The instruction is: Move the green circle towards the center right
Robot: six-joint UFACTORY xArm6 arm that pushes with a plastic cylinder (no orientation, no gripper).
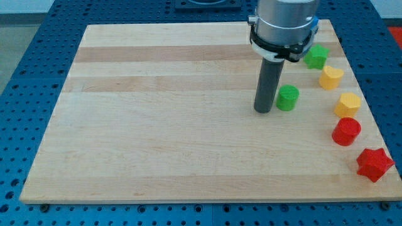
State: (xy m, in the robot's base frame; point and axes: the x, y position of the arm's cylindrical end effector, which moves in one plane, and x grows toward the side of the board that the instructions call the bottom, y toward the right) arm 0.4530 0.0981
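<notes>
The green circle is a short green cylinder right of the board's middle. My tip rests on the board just to the view's left of the green circle, close to it or touching it; I cannot tell which. The dark rod rises from the tip to the grey arm body at the view's top.
The wooden board lies on a blue perforated table. Along its right edge, top to bottom: a green star-like block, a yellow heart, a yellow hexagon-like block, a red circle, a red star.
</notes>
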